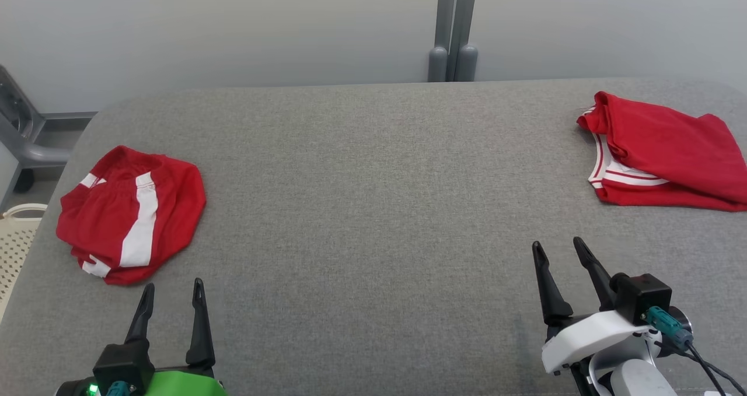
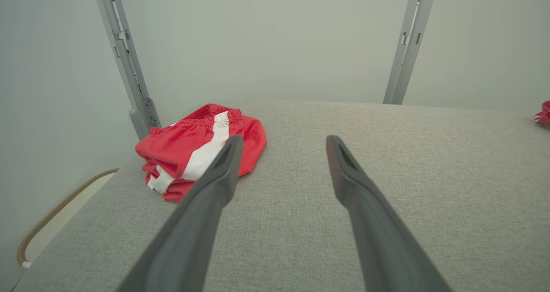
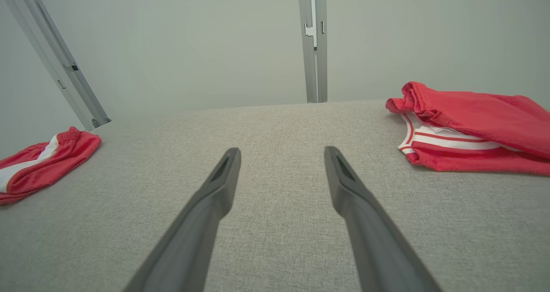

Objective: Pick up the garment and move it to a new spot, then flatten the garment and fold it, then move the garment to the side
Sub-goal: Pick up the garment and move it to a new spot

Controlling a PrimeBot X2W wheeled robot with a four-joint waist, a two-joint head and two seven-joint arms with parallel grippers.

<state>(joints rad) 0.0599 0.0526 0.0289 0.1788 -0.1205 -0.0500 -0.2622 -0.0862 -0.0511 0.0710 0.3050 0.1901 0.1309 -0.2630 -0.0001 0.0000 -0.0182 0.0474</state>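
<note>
The left gripper hangs low over the near edge of the grey table, its two long dark fingers pointing to 12 o'clock and standing wide apart with nothing between them. The right gripper reaches a little further in, fingers leaning toward 11 o'clock, likewise spread and empty; its white wrist housing sits behind them.

The red shorts lie bunched at the table's 9 o'clock side, near the left fingertips at their 11 o'clock. Their broad white side stripe runs from 1 to 7 o'clock, the gathered waistband toward 12. The red jersey lies at the table's 2 o'clock corner, well apart from the right gripper. It is folded over itself, long axis from 10 to 4 o'clock, with a white-and-red banded opening facing 8 – probably a neck or armhole, though the folds hide which.

Both garments are soft, matte knit; the table covering is coarse woven felt with rounded corners.
</note>
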